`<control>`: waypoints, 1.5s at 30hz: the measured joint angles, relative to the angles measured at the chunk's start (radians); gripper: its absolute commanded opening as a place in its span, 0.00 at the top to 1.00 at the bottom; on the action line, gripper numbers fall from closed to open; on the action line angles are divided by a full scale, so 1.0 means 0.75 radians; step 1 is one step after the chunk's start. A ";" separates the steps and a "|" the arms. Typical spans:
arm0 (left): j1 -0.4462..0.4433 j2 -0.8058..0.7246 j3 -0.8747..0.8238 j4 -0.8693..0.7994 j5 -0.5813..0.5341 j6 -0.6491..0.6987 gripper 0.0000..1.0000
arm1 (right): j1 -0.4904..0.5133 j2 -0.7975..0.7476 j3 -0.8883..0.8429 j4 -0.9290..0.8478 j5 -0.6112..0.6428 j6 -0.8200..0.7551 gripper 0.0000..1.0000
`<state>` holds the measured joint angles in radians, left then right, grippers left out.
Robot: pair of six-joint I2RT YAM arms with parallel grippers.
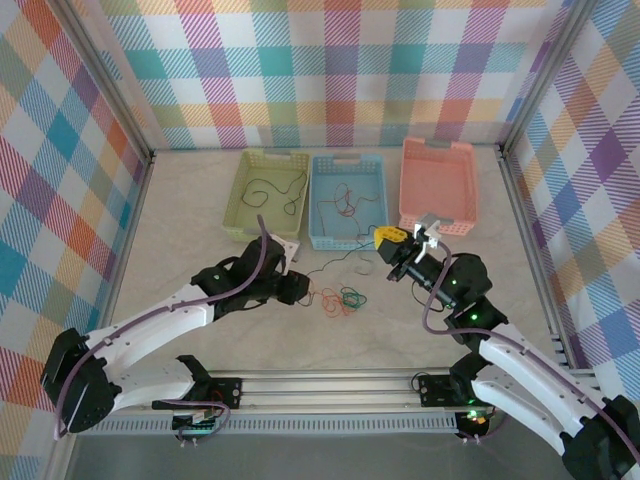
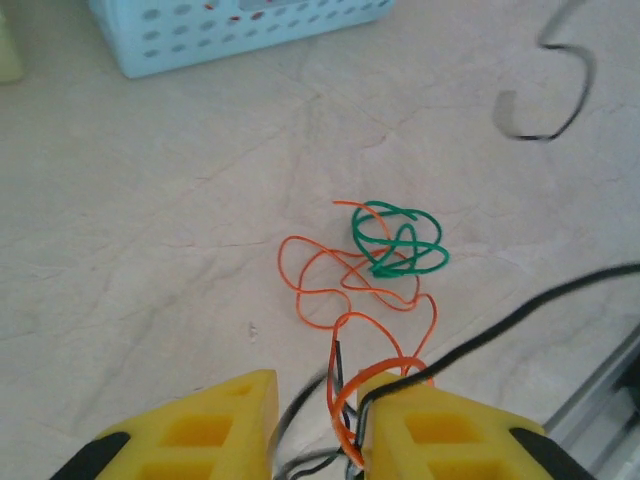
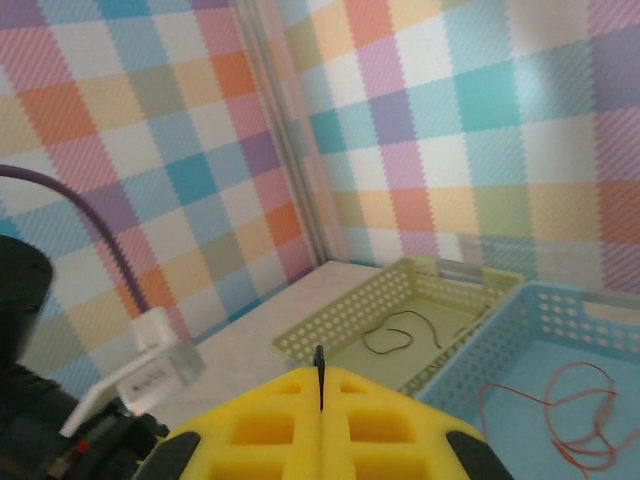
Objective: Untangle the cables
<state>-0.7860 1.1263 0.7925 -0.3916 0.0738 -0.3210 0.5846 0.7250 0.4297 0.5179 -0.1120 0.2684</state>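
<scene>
A tangle of cables lies on the table between the arms: a green cable bunched in loops, and an orange cable looping beside it. My left gripper is open just left of the tangle. Orange and black strands run through the gap between its yellow fingers, and an orange loop drapes over the right finger. A black cable stretches from there to my right gripper, which is shut on its end.
Three baskets stand in a row at the back. The green basket holds a black wire. The blue basket holds a red wire. The pink basket stands at the right. Metal rails border the table.
</scene>
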 measured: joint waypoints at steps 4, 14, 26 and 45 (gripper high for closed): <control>0.000 -0.016 -0.007 -0.012 -0.081 -0.015 0.55 | -0.014 -0.055 -0.011 -0.025 0.065 -0.001 1.00; 0.001 -0.058 -0.051 -0.006 -0.071 -0.036 0.44 | -0.030 -0.119 -0.011 -0.065 0.069 0.001 1.00; -0.078 0.200 -0.016 0.293 0.141 -0.079 0.37 | -0.030 -0.119 -0.011 -0.068 0.049 -0.004 1.00; -0.086 0.288 0.328 0.327 0.360 0.036 0.31 | -0.030 -0.086 -0.011 -0.058 -0.087 0.015 1.00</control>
<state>-0.8505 1.3426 1.0382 -0.1467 0.3439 -0.2943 0.5621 0.6601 0.4217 0.4740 -0.1772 0.2794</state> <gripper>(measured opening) 0.694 0.062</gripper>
